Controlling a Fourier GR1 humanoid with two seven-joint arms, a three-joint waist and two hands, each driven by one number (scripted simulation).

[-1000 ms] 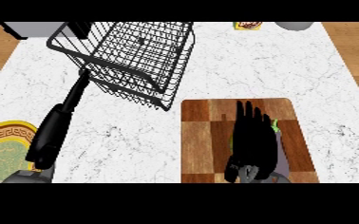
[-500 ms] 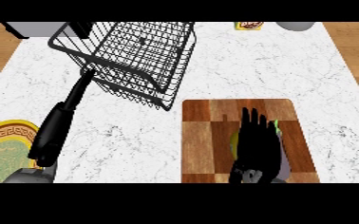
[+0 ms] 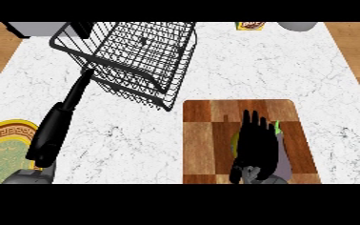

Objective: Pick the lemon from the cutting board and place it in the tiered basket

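Right hand flat over the lemon on the cutting board, fingers straight, nothing gripped yet. Best to curl round fully before lifting toward the tiered basket.

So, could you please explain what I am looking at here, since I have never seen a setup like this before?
This is a view from a humanoid robot's head, looking steeply down at a marble counter. The right robot hand, black on a grey forearm, lies over the wooden cutting board, fingers fairly straight, covering the lemon; only yellow-green slivers show beside it, so a grasp isn't visible. The left robot hand stretches toward the black wire tiered basket, where the lemon should go. A yellow patterned plate sits at the left edge, and two small items at the far edge are too cropped to identify.
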